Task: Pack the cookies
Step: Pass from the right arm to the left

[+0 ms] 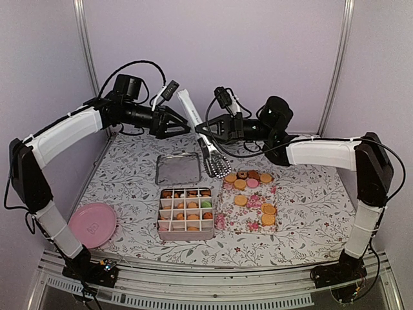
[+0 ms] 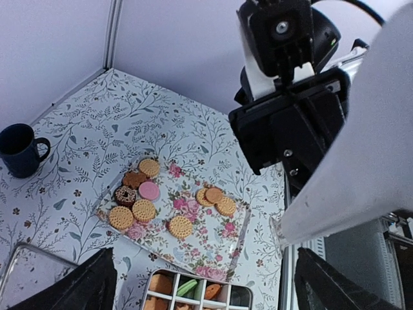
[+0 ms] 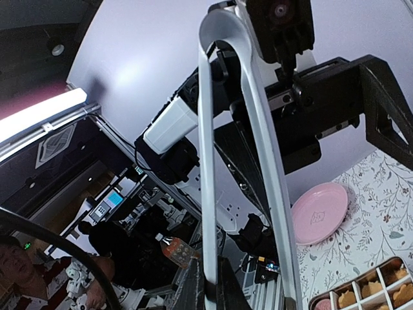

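The cookies [image 1: 241,201] lie in two places. About nine are loose on a floral tray [image 1: 248,218] right of centre: mostly orange-tan, with one pink and two dark brown at the far end. The rest sit in the cells of a divided tin box [image 1: 185,238] just left of the tray, mostly orange-tan, with one green in the right column and a pink one at the near left corner. The tin's lid [image 1: 178,169] lies flat on the flowered table [image 1: 310,194] behind the box.

The left gripper [image 1: 181,124] hangs high over the table's far side, its jaws spread wide and holding nothing. The right gripper [image 1: 208,129] faces it and is clenched on a pair of tongs [image 1: 193,111]; their pale handle rises toward the back wall and their silver slotted head [image 1: 218,169] hangs just behind the tray.

A pink plate [image 1: 92,225] rests at the near left, with a faint mark in its middle too small to read. A dark blue mug [image 2: 18,150] stands at the far right
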`<state>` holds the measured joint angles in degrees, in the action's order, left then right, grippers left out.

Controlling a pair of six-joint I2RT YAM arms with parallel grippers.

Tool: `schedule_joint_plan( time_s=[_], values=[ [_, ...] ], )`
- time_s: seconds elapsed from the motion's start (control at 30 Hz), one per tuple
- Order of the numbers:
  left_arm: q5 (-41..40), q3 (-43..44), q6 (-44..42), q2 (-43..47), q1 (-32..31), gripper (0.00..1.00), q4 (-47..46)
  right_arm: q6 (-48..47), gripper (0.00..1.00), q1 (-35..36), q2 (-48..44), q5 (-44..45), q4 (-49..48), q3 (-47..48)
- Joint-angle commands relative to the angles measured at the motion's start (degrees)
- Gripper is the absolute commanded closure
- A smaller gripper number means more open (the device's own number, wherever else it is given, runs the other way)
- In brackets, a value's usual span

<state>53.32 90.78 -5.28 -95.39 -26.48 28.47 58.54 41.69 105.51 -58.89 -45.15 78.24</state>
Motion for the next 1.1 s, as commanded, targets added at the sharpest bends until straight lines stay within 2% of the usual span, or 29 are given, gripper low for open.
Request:
schedule_joint_plan(
  time_s=[0.0,0.07,0.2,0.37,0.53,0.63,0.77,0.93,1.0,1.07],
  values=[
    [5.6,0.1,4.7,0.7,-0.5,0.07,-5.0,16.2,1.00,1.1,3.4,2.7,-27.6,-0.2],
    [7.1,-0.5,4.9,1.1,-0.5,0.11,-5.2,17.2,1.00,1.8,4.7,5.1,-30.7,0.0],
    [8.3,-1.3,4.8,2.1,-0.3,0.13,-5.0,18.6,1.00,2.3,7.3,10.9,-35.8,0.7],
    [9.1,-1.2,4.8,2.4,-0.1,0.14,-4.8,18.7,1.00,3.6,9.9,13.4,-36.0,2.7],
    [9.6,-2.0,5.2,2.1,-0.2,0.20,-5.6,18.3,1.00,5.0,12.1,15.6,-36.2,5.4],
    [8.9,-2.7,4.7,2.1,-0.2,0.28,-5.7,18.6,1.00,5.6,13.5,16.8,-37.6,7.1],
    [7.0,-4.2,3.4,2.1,0.0,0.42,-5.7,18.9,1.00,6.5,14.8,17.3,-38.3,9.0],
    [3.9,-5.1,3.4,2.1,0.2,0.53,-6.7,18.0,1.00,7.6,15.3,17.4,-36.2,10.4],
    [2.9,-5.0,4.1,2.0,0.6,0.60,-7.5,17.6,1.00,7.9,15.7,17.3,-35.8,10.4],
    [2.3,-4.9,4.8,2.1,1.6,0.72,-8.4,17.9,1.00,8.0,15.6,17.0,-35.7,9.7]
  ],
)
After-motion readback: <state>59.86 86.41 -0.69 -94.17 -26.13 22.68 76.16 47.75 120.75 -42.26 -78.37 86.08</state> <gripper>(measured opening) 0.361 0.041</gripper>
